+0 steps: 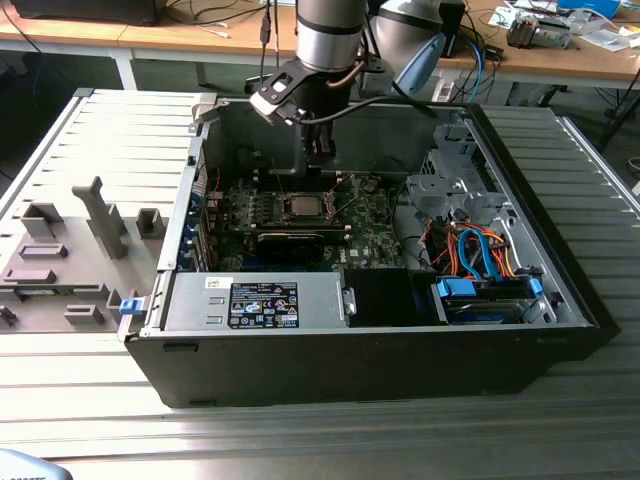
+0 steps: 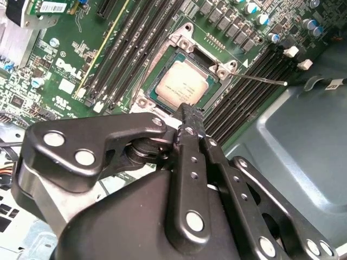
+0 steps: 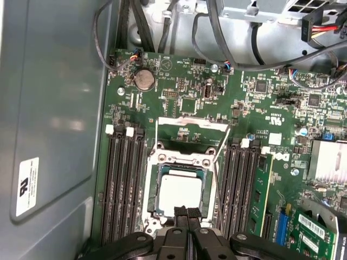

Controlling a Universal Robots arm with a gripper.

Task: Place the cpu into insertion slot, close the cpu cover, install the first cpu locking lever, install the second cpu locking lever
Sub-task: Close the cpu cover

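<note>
We see the cpu (image 3: 181,196) with a silver-grey top, set in the green motherboard (image 3: 184,76) dotted in black, and black memory slots (image 3: 122,184) with white end clips (image 3: 110,130) flank the cpu. Near the cpu our hand (image 3: 187,212) is matte black, and farther from the cpu lie blue and orange cables (image 1: 478,250) in the dark grey case (image 1: 350,368).

The scene is lit evenly and brightly; pale glare is seen on the case wall (image 3: 54,119).

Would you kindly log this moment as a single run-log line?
chip: in socket | cover: open | gripper: shut, empty, at chip's edge
</note>
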